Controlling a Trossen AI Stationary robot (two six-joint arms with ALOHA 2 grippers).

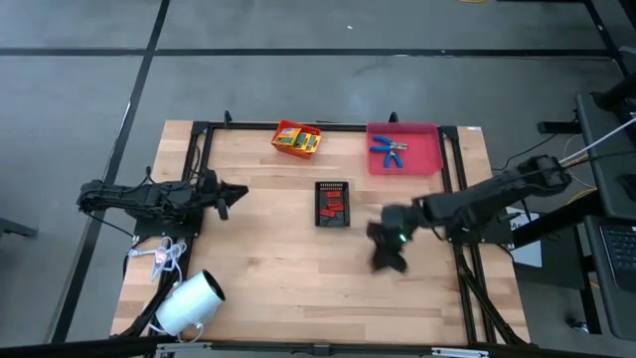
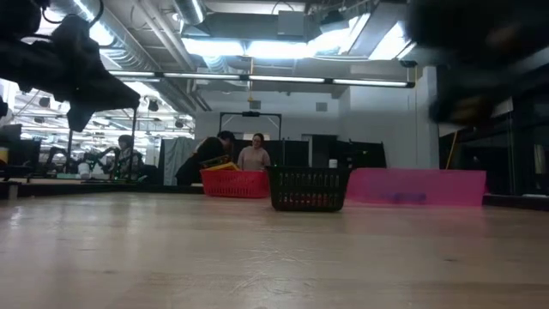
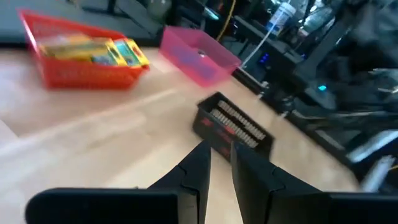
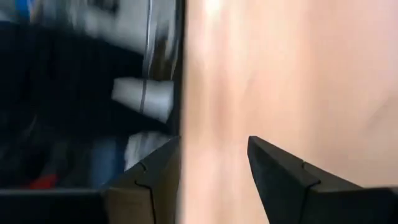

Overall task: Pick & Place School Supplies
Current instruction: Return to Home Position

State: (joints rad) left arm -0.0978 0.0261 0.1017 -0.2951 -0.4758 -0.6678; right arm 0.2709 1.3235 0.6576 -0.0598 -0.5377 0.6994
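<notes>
— Boxes! Where are the yellow-and-green boxes (image 1: 296,140)?

— They lie in the red basket (image 1: 275,137) at the far side of the table (image 1: 278,268). I can't count them well from up here.

— And the blue pliers (image 1: 389,151)?

— In the pink bin (image 1: 425,137), just beside the basket. They lie close together on its floor.

— I see little red pieces (image 1: 333,208) too.

— Yes, they sit in the black bin (image 1: 333,185), in the middle of the table, nearer to us than the other two.

— What does the right gripper (image 4: 214,171) do?

— It hangs over bare wood, near the black bin and on its right. Its two fingers are about half open. Nothing is between them, and they touch nothing.

— And the left gripper (image 3: 219,169)?

— It is up off the table at the left side, well apart from the bins, and it points at them. Its fingers (image 3: 198,171) are close, with only a thin gap between them. It holds nothing.

— What is that big white thing?

— A white roll (image 1: 191,301) at the near left corner, with a white cord bundle (image 1: 164,257) beside it. No gripper is near them.
</notes>
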